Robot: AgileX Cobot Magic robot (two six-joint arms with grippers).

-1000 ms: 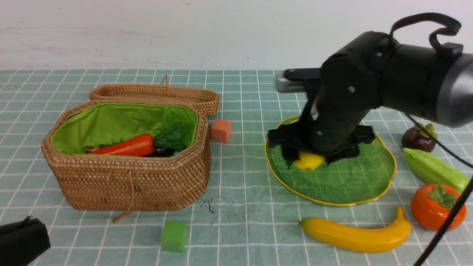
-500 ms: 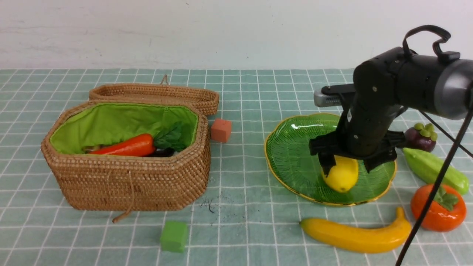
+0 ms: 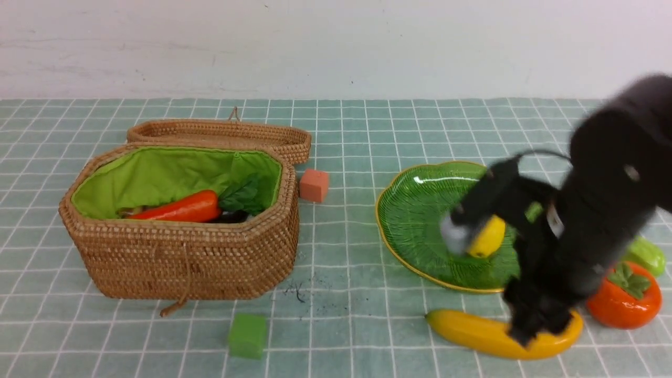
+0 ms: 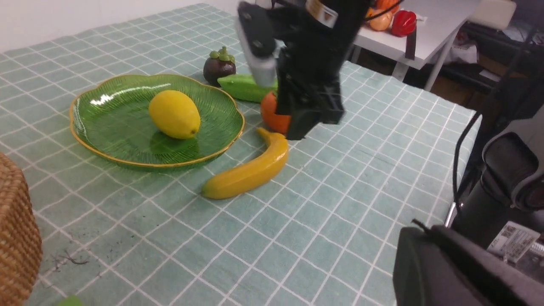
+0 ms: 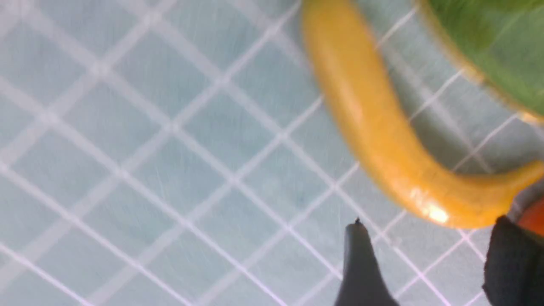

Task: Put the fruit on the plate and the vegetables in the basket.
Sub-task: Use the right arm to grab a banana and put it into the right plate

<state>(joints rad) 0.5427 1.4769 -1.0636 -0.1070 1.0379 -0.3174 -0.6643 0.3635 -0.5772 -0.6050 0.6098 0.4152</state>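
Note:
A yellow lemon (image 3: 488, 239) (image 4: 174, 114) lies free on the green plate (image 3: 415, 210) (image 4: 106, 123). In front of the plate lies the banana (image 3: 472, 333) (image 5: 374, 127). My right gripper (image 3: 535, 328) (image 5: 429, 238) is over its right end, open, with only cloth between its fingers. The persimmon (image 3: 625, 296) and cucumber (image 3: 646, 254) lie right of the arm. The mangosteen (image 4: 219, 68) shows only in the left wrist view. The basket (image 3: 184, 252) holds the carrot (image 3: 181, 209) and something dark beside it. My left gripper (image 4: 418, 227) is shut and empty, well away from the fruit.
The basket's lid (image 3: 220, 134) lies open behind it. A salmon-pink cube (image 3: 314, 185) sits right of the basket and a green cube (image 3: 247, 335) in front of it. A white side table (image 4: 425, 21) with other toy produce stands beyond the cloth's edge.
My right gripper has let the lemon go on the plate and swung forward to above the banana's right end. The left gripper has left the front view's lower left corner.

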